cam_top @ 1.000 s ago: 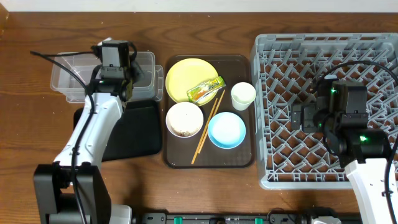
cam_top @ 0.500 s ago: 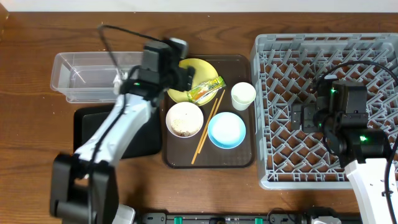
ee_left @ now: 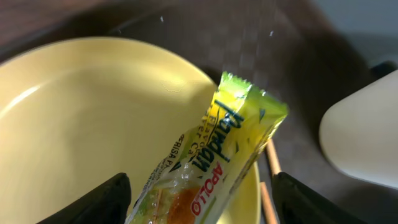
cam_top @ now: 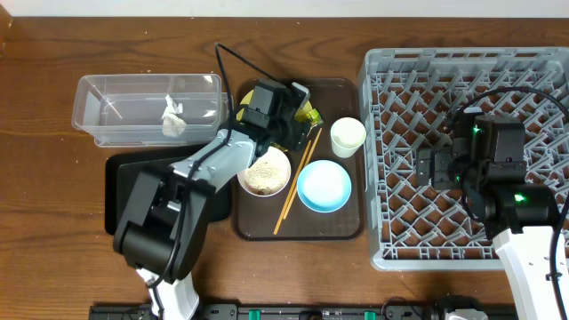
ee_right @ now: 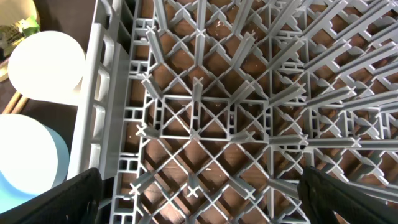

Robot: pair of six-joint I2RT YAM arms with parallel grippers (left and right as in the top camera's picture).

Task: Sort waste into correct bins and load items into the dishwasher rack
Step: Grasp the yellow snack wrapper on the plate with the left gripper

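My left gripper (cam_top: 283,114) is open and hovers low over the pale yellow plate (ee_left: 93,112), its jaws on either side of the green-and-orange wrapper (ee_left: 217,155) without closing on it. The plate (cam_top: 253,96) and the wrapper (cam_top: 310,115) are mostly hidden under it in the overhead view. A crumpled white tissue (cam_top: 171,118) lies in the clear tub (cam_top: 107,89). The white bowl (cam_top: 264,173) holds rice scraps. The chopsticks (cam_top: 298,178), light blue bowl (cam_top: 324,187) and white cup (cam_top: 348,136) sit beside it. My right gripper (ee_right: 205,199) is open and empty over the grey rack (cam_top: 462,71).
The dishes stand on a dark brown serving tray (cam_top: 342,229). The black tray (cam_top: 120,187) lies in front of the clear tub, partly under my left arm. The right wrist view shows the rack's left wall (ee_right: 93,124), with the cup (ee_right: 46,65) and blue bowl (ee_right: 28,162) beyond it.
My left arm has swung right from over the clear tub to over the yellow plate and wrapper. The tissue now shows lying in the tub. The right arm has not moved.
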